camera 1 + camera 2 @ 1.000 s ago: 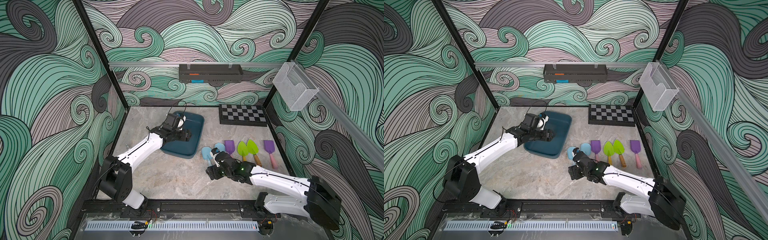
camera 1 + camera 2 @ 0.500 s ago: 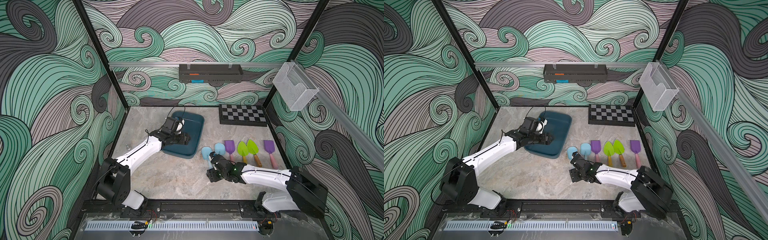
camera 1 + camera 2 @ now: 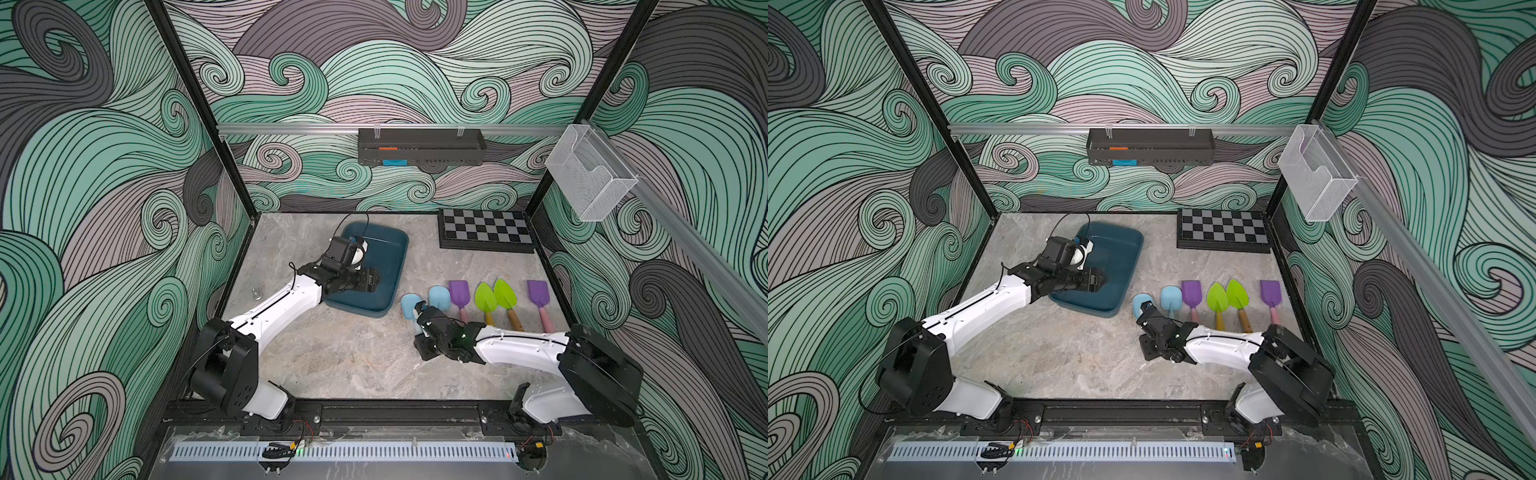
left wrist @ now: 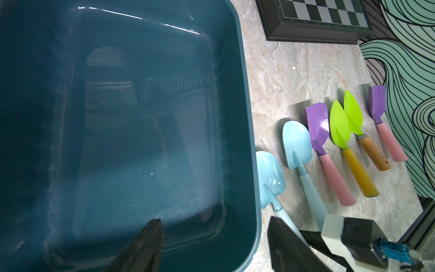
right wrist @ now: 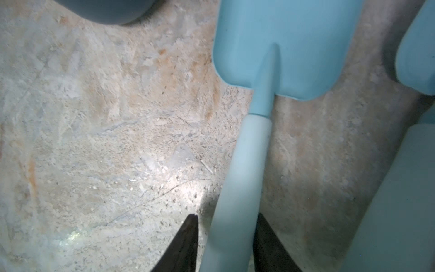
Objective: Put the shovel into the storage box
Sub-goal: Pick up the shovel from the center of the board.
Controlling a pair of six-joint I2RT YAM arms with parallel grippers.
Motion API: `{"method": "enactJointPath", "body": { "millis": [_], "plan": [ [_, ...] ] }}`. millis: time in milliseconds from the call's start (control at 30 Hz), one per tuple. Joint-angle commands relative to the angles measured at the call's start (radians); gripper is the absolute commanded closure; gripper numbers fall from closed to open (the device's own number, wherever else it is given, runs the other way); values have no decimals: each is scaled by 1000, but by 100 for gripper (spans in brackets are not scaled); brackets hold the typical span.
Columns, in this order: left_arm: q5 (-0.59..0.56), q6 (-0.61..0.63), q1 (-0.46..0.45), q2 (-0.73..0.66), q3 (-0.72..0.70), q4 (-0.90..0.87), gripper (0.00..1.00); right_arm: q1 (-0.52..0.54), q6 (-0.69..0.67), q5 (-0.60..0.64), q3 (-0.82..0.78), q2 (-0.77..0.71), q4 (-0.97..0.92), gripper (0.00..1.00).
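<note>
**Sorting cell, top view:** The pale-blue shovel (image 3: 409, 304), leftmost of a row laid right of centre on the tabletop (image 3: 353, 357), is flanked at its handle by the right tool (image 3: 420, 309), set low, presumably for a lift. In the wrist view the jaws are seen tight either side of the handle; a firm pinch can't be told. The storage box (image 3: 392, 245), centre frame and just left of the row, is shown empty. The left tool (image 3: 372, 279) is held spread above the box's lower right part, prob. to steady it.
</note>
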Motion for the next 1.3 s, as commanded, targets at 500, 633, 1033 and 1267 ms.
{"method": "enactJointPath", "body": {
  "millis": [500,633,1033,1267],
  "plan": [
    [218,-86,-6,-154,-101,113,28,6,-66,67,100,-154,-143,100],
    [237,-100,-8,-163,-121,141,31,6,-88,79,142,-192,-166,100],
    [229,-113,-12,-152,-125,159,30,-3,-92,107,136,-191,-242,100],
    [223,-105,-12,-136,-122,155,30,-4,-69,115,91,-207,-242,100]
  ]
}}
